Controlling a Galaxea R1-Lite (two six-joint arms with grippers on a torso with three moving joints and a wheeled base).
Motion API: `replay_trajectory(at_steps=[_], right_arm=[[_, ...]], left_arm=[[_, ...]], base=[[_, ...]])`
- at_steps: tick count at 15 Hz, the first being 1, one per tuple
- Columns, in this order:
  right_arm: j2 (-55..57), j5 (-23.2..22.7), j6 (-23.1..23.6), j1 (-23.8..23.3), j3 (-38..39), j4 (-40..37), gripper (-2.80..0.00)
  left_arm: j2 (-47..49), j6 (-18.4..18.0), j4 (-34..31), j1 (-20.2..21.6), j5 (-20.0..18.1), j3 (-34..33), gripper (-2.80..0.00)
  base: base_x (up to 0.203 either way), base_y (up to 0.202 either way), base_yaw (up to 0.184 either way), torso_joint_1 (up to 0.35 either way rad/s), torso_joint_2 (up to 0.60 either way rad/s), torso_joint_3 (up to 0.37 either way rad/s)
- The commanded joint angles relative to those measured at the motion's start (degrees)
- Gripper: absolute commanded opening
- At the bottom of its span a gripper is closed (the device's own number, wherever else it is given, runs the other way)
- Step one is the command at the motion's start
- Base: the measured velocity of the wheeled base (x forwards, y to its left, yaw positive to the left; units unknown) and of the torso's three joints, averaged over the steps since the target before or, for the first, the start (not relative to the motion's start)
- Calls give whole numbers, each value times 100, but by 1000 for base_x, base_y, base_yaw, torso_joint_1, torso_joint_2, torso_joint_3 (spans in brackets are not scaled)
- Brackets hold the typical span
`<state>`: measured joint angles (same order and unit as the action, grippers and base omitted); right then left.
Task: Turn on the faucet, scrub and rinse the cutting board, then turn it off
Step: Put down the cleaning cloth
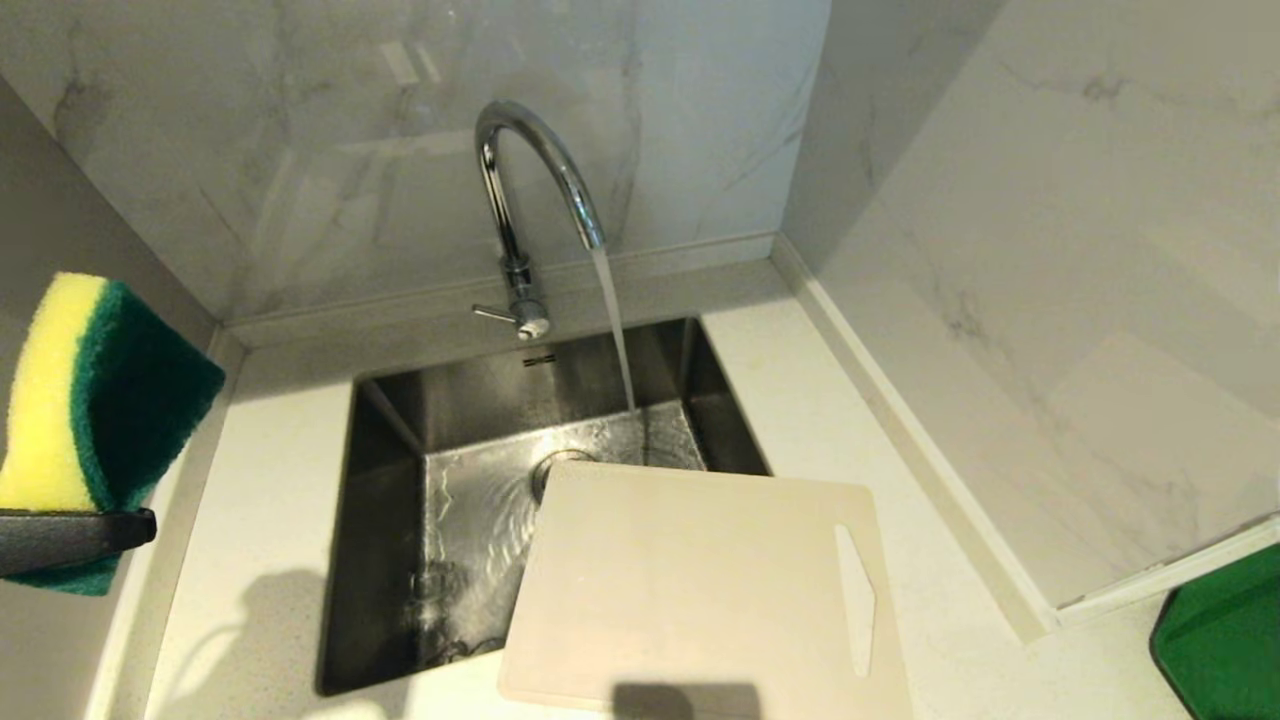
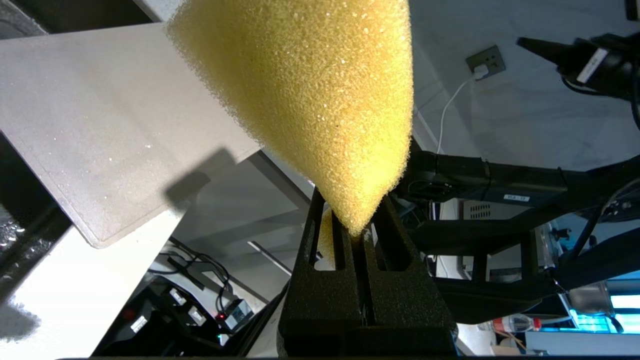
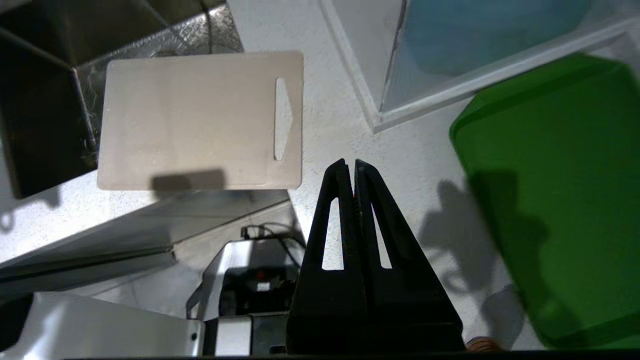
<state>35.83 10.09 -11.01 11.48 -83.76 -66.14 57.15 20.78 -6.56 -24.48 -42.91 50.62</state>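
Yellow-and-green sponge (image 1: pixel 70 420) sits pinched in left gripper (image 2: pixel 356 231) fingers, right gripper (image 3: pixel 350 167) clenched empty; chrome faucet (image 1: pixel 530 180) runs, so scrubbing the cream plastic cutting board (image 1: pixel 690 590) comes next.

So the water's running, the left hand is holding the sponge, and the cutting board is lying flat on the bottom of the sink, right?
Not quite. In the head view the cutting board rests on the counter edge, partly overhanging the sink, not on its bottom. The rest holds: water runs from the faucet, and the left hand grips the sponge.
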Motion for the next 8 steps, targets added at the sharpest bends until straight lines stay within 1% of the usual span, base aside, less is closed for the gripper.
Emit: replay_trajectory(at_steps=[1, 4, 7, 8], right_arm=[[-467, 43, 85, -118, -3, -144, -280], [-810, 24, 70, -382, 53, -436, -280], [-1146, 27, 91, -427, 310, -453, -280], [-1244, 35, 93, -431, 329, -481, -280]], left_arm=[[-38, 13, -3, 1, -24, -24, -280], [-73, 13, -12, -3, -16, -8, -280], [-80, 13, -12, 2, -7, 29, -280], [-120, 13, -14, -3, -7, -12, -280]], base=[[0, 0, 0, 0, 0, 0], [0, 0, 0, 0, 0, 0], [0, 0, 0, 0, 0, 0], [-37, 0, 53, 4, 4, -2]])
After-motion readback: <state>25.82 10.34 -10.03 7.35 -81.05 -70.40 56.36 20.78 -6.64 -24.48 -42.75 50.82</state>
